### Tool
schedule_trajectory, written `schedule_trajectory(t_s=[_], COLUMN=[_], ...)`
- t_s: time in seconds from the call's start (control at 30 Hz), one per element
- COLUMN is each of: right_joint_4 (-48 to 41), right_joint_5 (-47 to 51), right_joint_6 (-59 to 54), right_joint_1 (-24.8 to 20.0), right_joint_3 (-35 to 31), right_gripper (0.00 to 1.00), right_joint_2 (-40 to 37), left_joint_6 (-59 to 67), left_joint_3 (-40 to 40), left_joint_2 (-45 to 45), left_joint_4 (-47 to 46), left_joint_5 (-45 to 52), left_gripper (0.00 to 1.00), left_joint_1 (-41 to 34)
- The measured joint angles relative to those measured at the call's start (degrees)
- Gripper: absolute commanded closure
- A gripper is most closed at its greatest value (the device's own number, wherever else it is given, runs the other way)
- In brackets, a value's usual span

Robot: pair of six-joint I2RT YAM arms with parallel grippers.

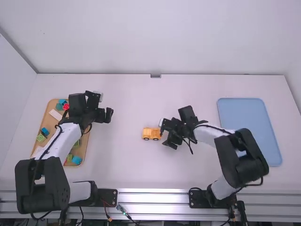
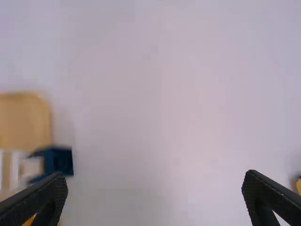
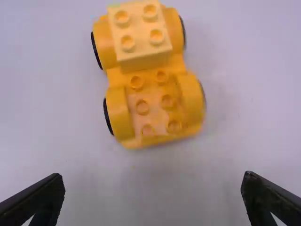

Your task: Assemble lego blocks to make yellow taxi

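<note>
Here, white walls (image 1: 164, 37) back our worktop (image 1: 122, 155).
Right wrist view gives us a 4-stud yellow block (image 3: 138, 33); both jaws released.

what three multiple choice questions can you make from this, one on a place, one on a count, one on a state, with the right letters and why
1. Where on the table does the blue tray lie?
A. left side
B. right side
C. middle

2. How many studs show on top of the pale yellow block?
A. two
B. six
C. four

3. How is the right gripper?
A. open, holding nothing
B. shut on the yellow car
C. shut, holding nothing

1: B, the high view shows the tray at the table's right.
2: C, the right wrist view shows two rows of two.
3: A, its fingers stand wide apart with bare table between them.
</note>
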Motion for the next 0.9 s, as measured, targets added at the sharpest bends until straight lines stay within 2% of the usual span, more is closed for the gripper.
schedule_trajectory(t_s=[0.1, 0.23, 0.3, 0.37, 0.43, 0.63, 0.83, 0.9], right_joint_4=[-2.23, -3.04, -2.97, -2.89, -2.91, -2.86, -2.84, -2.86], right_joint_5=[1.75, 2.82, 3.19, 3.50, 3.45, 3.63, 3.89, 3.87], right_joint_6=[-0.85, -1.44, -1.51, -1.57, -1.70, -1.84, -1.90, -1.90], right_joint_1=[-1.49, -3.80, -4.83, -5.38, -5.46, -4.31, -3.89, -3.91], right_joint_3=[0.59, 1.09, 1.11, 1.11, 1.09, 1.11, 1.11, 1.11], right_gripper=[0.01, 0.01, 0.01, 0.01, 0.01, 0.01, 0.01, 0.01], right_joint_2=[-5.05, -9.60, -10.71, -10.73, -10.73, -10.71, -10.73, -10.73], left_joint_6=[-1.88, -4.28, -5.68, -7.26, -8.41, -13.38, -17.00, -17.64], left_joint_3=[4.94, 17.16, 25.68, 35.69, 42.25, 66.73, 80.28, 82.36], left_joint_2=[0.13, 2.43, 5.66, 11.26, 15.85, 36.65, 51.30, 54.49], left_joint_4=[-5.99, -13.79, -19.32, -26.51, -31.04, -48.26, -56.52, -57.48], left_joint_5=[-2.91, -6.97, -8.76, -9.94, -10.43, -11.06, -11.45, -11.43], left_gripper=[0.01, 0.01, 0.01, 0.01, 0.01, 0.01, 0.01, 0.01], left_joint_1=[1.07, 2.84, 4.33, 6.19, 7.30, 11.47, 14.10, 14.62])
